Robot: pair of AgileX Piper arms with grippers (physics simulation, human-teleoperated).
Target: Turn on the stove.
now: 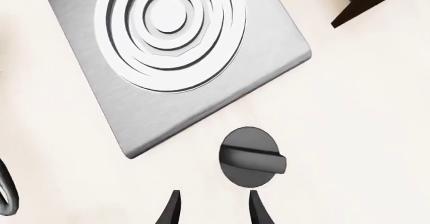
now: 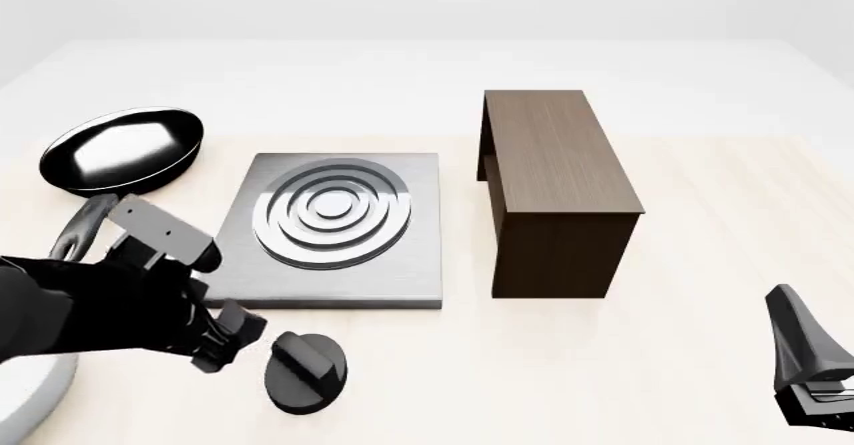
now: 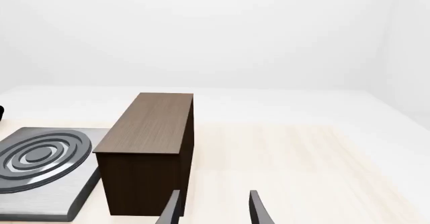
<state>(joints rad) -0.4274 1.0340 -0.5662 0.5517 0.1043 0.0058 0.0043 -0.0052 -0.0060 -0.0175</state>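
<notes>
My left tool [image 1: 212,208] hangs just short of the knob [image 1: 252,157], fingers parted and holding nothing, so the gap can straddle the ridge that I must twist. The knob lies flat on the worktop [image 2: 561,365], just in front of the stove [image 2: 334,233] near the middle of its front edge, apart from the slab's edge; that edge leaves little room on the far side, I judge, so I would come from the open near side. The pan [image 2: 123,152] sits off the stove's far left corner, the cabinet [image 2: 554,187] to its right, both clear of the knob. My right tool [image 3: 212,208] waits open and empty, well away at the right.
</notes>
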